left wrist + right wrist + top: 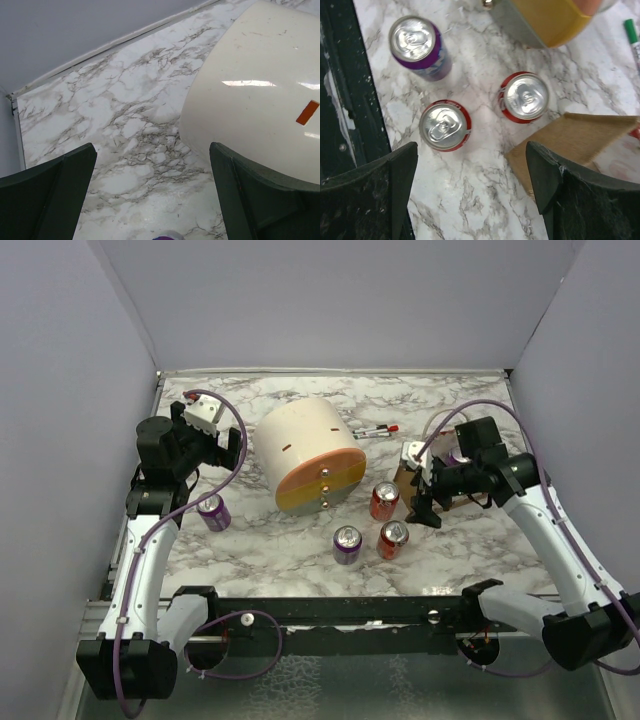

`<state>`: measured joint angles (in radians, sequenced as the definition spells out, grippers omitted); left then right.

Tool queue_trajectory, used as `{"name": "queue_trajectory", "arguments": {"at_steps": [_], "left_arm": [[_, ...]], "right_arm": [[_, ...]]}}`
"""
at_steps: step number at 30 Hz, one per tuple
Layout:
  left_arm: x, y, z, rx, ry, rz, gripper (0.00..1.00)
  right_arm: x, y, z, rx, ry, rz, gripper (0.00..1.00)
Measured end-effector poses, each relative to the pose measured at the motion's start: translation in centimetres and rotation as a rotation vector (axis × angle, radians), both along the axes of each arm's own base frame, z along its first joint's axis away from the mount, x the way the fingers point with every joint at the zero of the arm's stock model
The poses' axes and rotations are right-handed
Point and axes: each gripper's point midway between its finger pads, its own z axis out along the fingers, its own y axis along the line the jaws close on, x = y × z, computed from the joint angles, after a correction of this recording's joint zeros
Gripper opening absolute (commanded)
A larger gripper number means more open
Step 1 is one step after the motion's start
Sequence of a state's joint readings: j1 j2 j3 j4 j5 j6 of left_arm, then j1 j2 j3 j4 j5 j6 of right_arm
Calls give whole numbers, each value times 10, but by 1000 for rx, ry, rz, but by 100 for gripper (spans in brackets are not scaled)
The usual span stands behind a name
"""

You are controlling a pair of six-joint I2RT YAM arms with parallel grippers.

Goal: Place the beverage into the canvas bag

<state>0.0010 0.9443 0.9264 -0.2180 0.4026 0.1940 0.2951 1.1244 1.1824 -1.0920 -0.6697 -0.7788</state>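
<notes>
Red can [445,126] sits under open, empty right fingers [380,192], bag [572,137] at 3 o'clock; best descend straight, grip mid-body, clear neighbour cans [524,96]. Left fingers [50,195] open, empty.

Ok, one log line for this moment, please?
left gripper: open, empty, by cylinder | right gripper: open, empty, facing red cans beside canvas bag | no can held; cans upright on table
</notes>
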Motion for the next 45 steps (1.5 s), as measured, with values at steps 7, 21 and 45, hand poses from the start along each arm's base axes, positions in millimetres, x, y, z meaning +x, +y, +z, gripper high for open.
{"name": "queue_trajectory", "arguments": {"at_steps": [7,21,45], "left_arm": [[0,0,0,-1,2,0,99],[0,0,0,-1,2,0,99],[0,0,-1,-2,3,0,99]], "right_arm": [[-31,0,-35,-53,25,99,95],[-38,-6,-93,-137,67,121,96],[-41,34,-125,-127,96,213,53]]}}
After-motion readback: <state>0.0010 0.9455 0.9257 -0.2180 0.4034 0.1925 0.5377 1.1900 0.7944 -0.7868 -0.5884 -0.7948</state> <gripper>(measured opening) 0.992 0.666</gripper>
